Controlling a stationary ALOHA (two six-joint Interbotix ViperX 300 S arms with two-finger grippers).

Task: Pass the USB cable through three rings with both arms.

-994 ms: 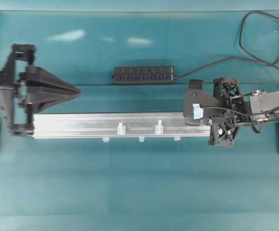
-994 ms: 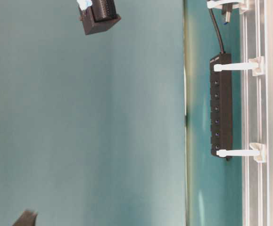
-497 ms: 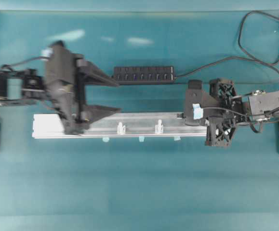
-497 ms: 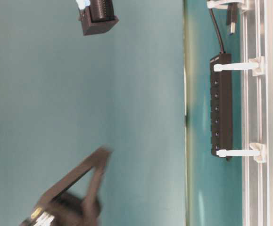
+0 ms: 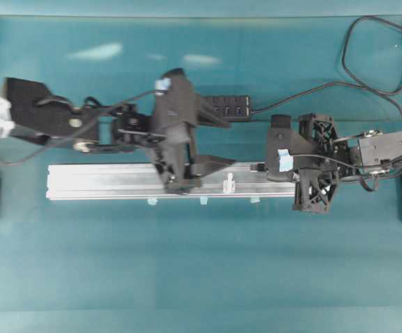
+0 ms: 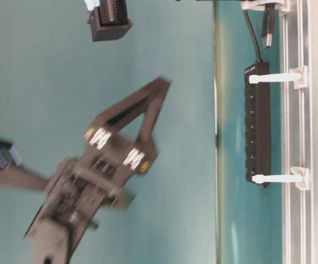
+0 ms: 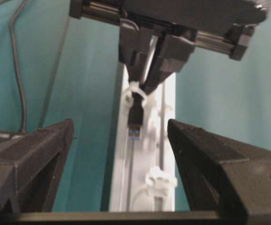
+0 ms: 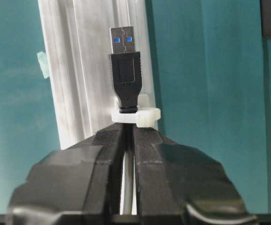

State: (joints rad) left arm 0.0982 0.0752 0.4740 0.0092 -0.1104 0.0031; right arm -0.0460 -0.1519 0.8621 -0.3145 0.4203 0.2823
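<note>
The USB cable's black plug [image 8: 125,61] pokes through the first ring [image 8: 136,115] at the silver rail's right end. My right gripper [image 8: 129,133] is shut on the cord just behind that ring. From above, the plug [image 5: 255,167] lies just left of the right gripper [image 5: 266,166]. My left gripper [image 5: 232,143] hangs open over the rail's middle, facing the plug [image 7: 135,117]. Its fingers [image 7: 37,159] stand wide apart, short of the plug and touching nothing. A second ring [image 5: 229,183] stands between the two grippers. The left gripper hides the third ring from above.
The long silver rail [image 5: 96,182] runs left to right. Behind it lies a black multi-port hub [image 5: 237,105], partly under the left arm. Its cord [image 5: 325,87] loops round the far right corner. Pale blue tape tabs [image 5: 204,201] line the rail's front edge.
The left arm swung in from the far left to the rail's middle, and its gripper opened wide. The right gripper stayed shut on the cord, and the plug came a little further through the first ring.
</note>
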